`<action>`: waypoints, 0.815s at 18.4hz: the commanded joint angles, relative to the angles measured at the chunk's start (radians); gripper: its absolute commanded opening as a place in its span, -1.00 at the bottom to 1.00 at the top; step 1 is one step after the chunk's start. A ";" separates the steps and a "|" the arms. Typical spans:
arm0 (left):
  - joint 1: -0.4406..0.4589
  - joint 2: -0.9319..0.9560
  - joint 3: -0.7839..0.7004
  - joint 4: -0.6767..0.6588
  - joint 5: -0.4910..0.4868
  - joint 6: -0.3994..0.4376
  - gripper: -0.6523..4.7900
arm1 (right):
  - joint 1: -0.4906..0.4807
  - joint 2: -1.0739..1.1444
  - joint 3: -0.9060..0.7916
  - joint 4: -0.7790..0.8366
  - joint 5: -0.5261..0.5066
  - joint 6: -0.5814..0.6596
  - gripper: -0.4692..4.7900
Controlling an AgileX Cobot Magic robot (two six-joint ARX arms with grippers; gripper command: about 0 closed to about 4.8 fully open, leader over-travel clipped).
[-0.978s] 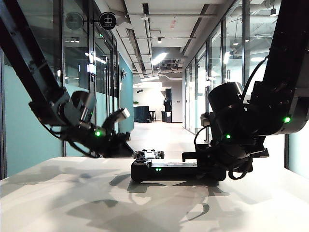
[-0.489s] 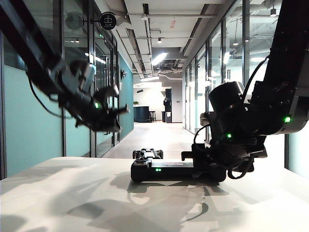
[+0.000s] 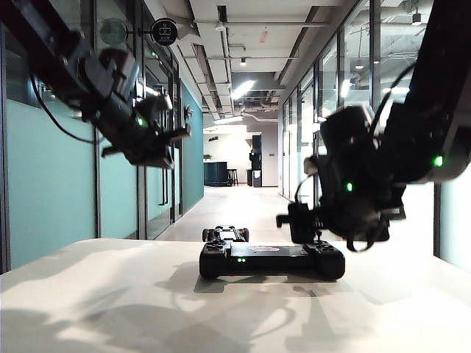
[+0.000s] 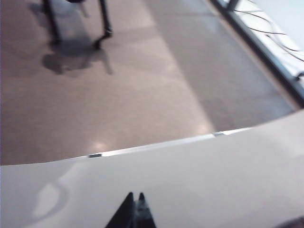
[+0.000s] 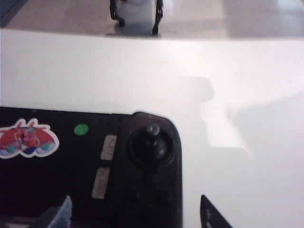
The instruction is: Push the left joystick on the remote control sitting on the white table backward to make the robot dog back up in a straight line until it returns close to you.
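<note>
The remote control (image 3: pixel 271 259) lies flat on the white table (image 3: pixel 110 301), green lights facing me. Its left joystick (image 3: pixel 214 245) is a tiny bump on the left end. My right gripper (image 3: pixel 313 229) hovers open just above the right end. In the right wrist view its fingertips (image 5: pixel 68 199) straddle that end of the remote control (image 5: pixel 109 166), where the right joystick (image 5: pixel 152 129) stands. My left gripper (image 3: pixel 175 136) is raised high at the left, shut and empty (image 4: pixel 135 194), over the white table (image 4: pixel 213 180). The robot dog (image 3: pixel 225 234) stands on the floor just beyond the table's far edge.
The table's far edge (image 4: pixel 156 145) runs in front of a long corridor floor. Glass walls line both sides of the corridor. The dog's thin black legs (image 5: pixel 115 14) show past the edge. A red cartoon sticker (image 5: pixel 26 137) sits on the controller's middle bar.
My left gripper has lifted from the controller's left end up and to the left. My right gripper has opened and risen off the controller's right end. The dog stays near the table.
</note>
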State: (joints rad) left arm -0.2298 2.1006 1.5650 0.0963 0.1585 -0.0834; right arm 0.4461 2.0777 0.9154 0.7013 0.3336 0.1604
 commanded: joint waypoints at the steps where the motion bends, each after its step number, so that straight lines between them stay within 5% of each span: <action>1: 0.000 -0.053 -0.002 -0.042 -0.030 -0.003 -0.78 | 0.002 -0.053 0.000 -0.052 0.004 -0.037 0.45; 3: -0.003 -0.082 -0.016 -0.049 -0.068 -0.003 -0.78 | 0.002 -0.097 -0.002 -0.096 0.005 -0.038 0.21; 5: -0.008 -0.131 -0.055 -0.050 -0.107 -0.003 -0.78 | 0.002 -0.158 -0.004 -0.156 0.005 -0.038 -0.84; 15: -0.012 -0.450 -0.377 0.010 -0.187 0.004 -0.78 | 0.002 -0.398 -0.124 -0.255 -0.019 -0.061 -0.83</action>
State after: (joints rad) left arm -0.2428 1.6859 1.2236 0.0532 -0.0235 -0.0830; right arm 0.4465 1.7054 0.8047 0.4355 0.3347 0.1032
